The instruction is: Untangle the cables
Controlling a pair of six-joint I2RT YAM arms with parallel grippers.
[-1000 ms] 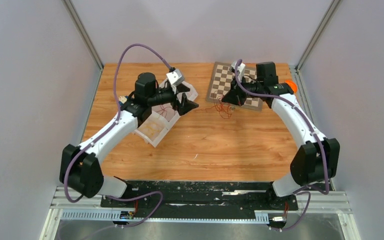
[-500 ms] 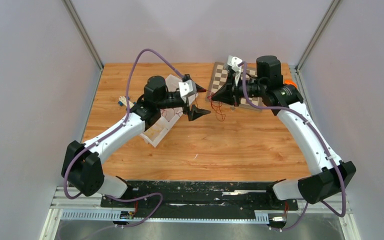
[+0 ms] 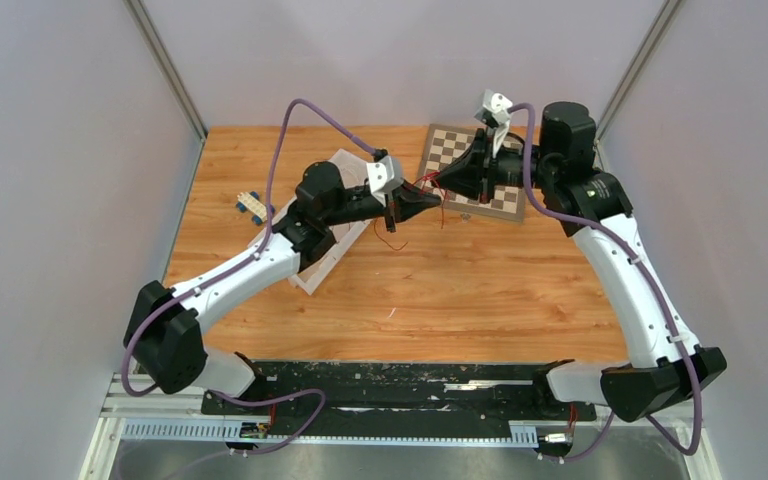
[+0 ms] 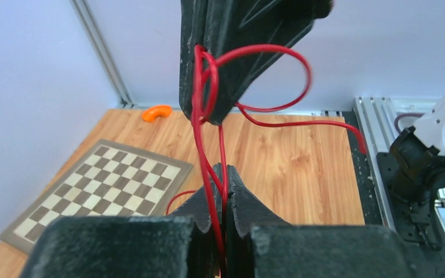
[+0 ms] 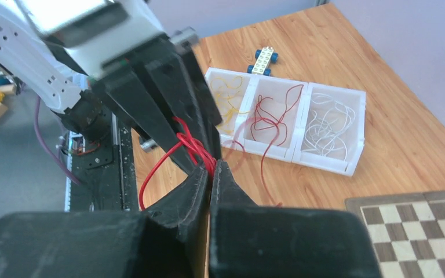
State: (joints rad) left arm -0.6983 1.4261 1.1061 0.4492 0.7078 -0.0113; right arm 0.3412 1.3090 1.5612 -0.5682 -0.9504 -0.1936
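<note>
Both grippers meet tip to tip above the table's middle, in front of the chessboard. My left gripper (image 3: 428, 197) (image 4: 226, 172) is shut on strands of a thin red cable (image 4: 197, 124) running up out of its jaws. My right gripper (image 3: 440, 181) (image 5: 213, 167) is shut on the same red tangle (image 5: 192, 145), which loops around its fingers and hangs below as loose ends (image 3: 443, 212). Left of them lies a white three-part tray (image 5: 356, 130) holding yellow cables (image 5: 230, 103), red cables (image 5: 273, 114) and white cables (image 5: 326, 126), each colour in its own compartment.
A chessboard (image 3: 457, 165) lies at the back right under my right wrist. A small blue and white toy brick (image 3: 252, 205) sits left of the tray. An orange piece (image 4: 156, 112) lies by the right wall. My left arm crosses over the tray (image 3: 312, 272).
My left gripper swung right to the right gripper's tip and shut on the red cable. The right arm lifted and drew back, raising the tangle off the table.
</note>
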